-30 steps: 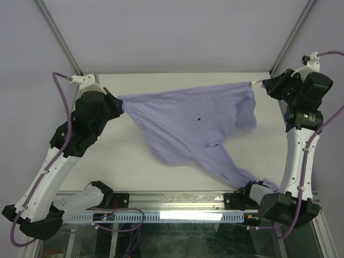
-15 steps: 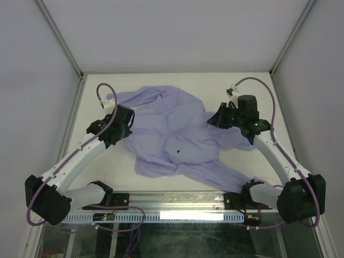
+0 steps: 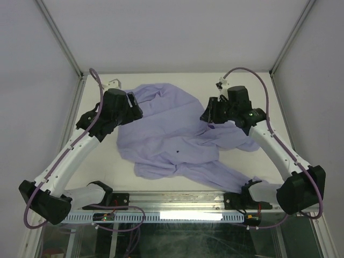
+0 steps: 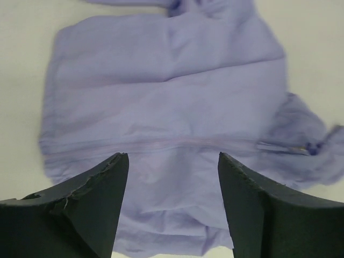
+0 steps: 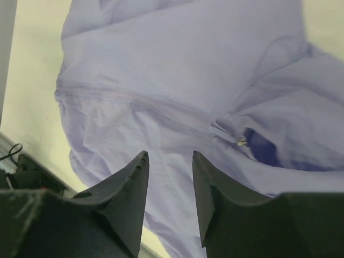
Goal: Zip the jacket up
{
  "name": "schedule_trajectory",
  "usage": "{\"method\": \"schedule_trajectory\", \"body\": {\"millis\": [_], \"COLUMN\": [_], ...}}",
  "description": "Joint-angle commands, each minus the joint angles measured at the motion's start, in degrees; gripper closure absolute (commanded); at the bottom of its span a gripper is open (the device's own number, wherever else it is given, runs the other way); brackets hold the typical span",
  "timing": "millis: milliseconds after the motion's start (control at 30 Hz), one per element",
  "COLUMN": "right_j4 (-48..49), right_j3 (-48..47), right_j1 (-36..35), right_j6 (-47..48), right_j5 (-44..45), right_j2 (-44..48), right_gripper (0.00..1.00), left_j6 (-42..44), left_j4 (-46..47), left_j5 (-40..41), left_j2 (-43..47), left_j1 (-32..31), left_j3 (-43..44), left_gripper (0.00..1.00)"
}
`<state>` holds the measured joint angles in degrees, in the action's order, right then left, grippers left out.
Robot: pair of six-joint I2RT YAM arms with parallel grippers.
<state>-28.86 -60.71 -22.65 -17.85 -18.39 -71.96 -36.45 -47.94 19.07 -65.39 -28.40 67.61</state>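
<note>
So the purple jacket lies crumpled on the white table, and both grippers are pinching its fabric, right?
Not quite. The jacket lies crumpled on the table, but neither gripper pinches it: the wrist views show the left gripper and the right gripper open above the fabric, nothing between their fingers.

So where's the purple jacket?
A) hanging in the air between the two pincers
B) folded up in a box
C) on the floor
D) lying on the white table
D: the jacket lies spread out and crumpled on the table. The left pincer and right pincer hover over it with their jaws apart and nothing between them.
</note>
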Motion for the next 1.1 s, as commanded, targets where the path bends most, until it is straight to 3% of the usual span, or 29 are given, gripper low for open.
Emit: {"method": "schedule_trajectory", "body": {"millis": [0,133,300,400,433,467,500,833,1067], "right_j4": [-6.14,-4.91,-4.16,-2.67,-1.94,-1.44,-1.13,0.01,5.59], "right_j3": [-4.63,-2.83,1.83,4.36,5.06,5.58,5.87,2.17,1.0], "right_j1": [4.04,4.22,6.65,10.76,11.8,12.56,13.08,13.39,13.4], "right_j6": [5.2,4.27,4.48,4.47,4.56,4.84,5.06,10.45,10.75], "right_j5": [2.44,4.16,15.46,20.85,22.46,23.83,25.79,31.46,34.02], "right_j2": [1.67,1.4,7.76,15.4,18.05,20.67,22.87,37.88,40.96], "right_gripper": [0.59,0.56,0.42,0.3,0.23,0.08,0.01,0.01,0.01], "left_j6": [2.41,1.02,0.36,0.32,0.59,1.05,1.62,9.34,12.26], "left_j4": [8.44,12.86,12.85,12.87,12.87,12.76,12.59,13.55,20.16], "left_j5": [-15.8,-22.36,-16.4,-11.86,-10.06,-8.07,-5.68,10.73,16.4], "left_j2": [-4.11,-10.42,-10.87,-6.73,-5.06,-3.08,-1.13,17.94,26.03], "left_j1": [0.08,-0.16,1.28,3.96,4.59,4.88,5.04,5.11,5.1], "left_j3": [3.76,1.95,0.71,-0.59,-0.96,-1.23,-1.25,4.49,2.8], "left_gripper": [0.31,0.27,0.15,0.07,0.05,0.03,0.01,0.01,0.01]}}
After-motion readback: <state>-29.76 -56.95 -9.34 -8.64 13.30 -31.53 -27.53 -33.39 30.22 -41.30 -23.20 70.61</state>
